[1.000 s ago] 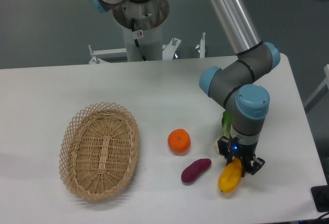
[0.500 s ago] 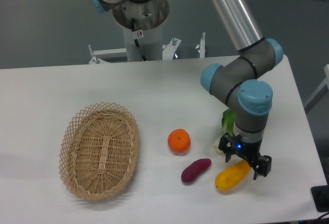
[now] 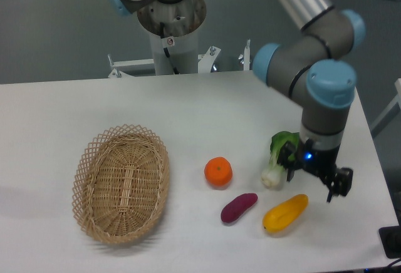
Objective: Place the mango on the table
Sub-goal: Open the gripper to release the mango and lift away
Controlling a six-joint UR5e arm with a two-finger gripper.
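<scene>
The mango (image 3: 285, 213), an elongated yellow fruit with an orange tinge, lies on the white table (image 3: 188, 110) near the front right, just right of the purple sweet potato (image 3: 239, 207). My gripper (image 3: 316, 178) hangs above and to the right of the mango, clear of it, with its dark fingers spread apart and nothing between them.
A green-and-white bok choy (image 3: 278, 158) lies just left of the gripper. A round orange (image 3: 218, 171) sits left of it. An oval wicker basket (image 3: 122, 182) stands at the left. The table's right edge is close to the gripper. The robot base (image 3: 170, 29) stands behind the table.
The gripper let go of the mango, then rose and moved to the right. The mango turned from upright-tilted to lying flat on the table and stays there.
</scene>
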